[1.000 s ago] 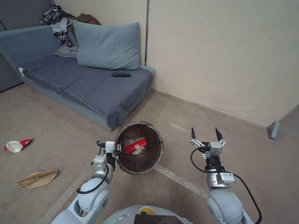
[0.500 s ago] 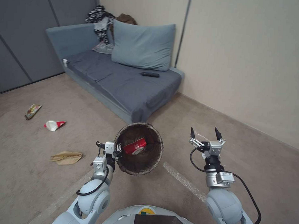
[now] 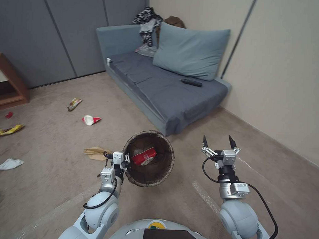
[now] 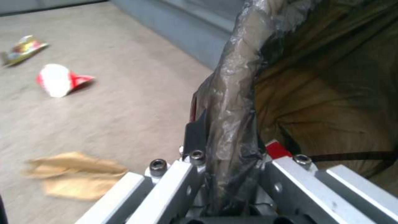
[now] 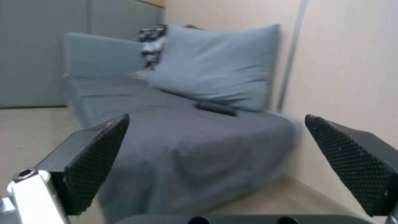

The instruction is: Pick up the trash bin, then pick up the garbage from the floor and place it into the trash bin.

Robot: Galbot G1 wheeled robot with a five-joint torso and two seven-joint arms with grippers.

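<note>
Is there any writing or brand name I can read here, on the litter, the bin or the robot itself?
None can be read.
Label on the right arm's wrist: print too small.
Red cup in the trash bin: no legible letters.
Snack wrapper on the floor: colours, no readable words.

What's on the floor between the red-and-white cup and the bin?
In the head view, the tan paper bag lies on the carpet between the cup and the trash bin, which the left claw grips by its rim.
</note>
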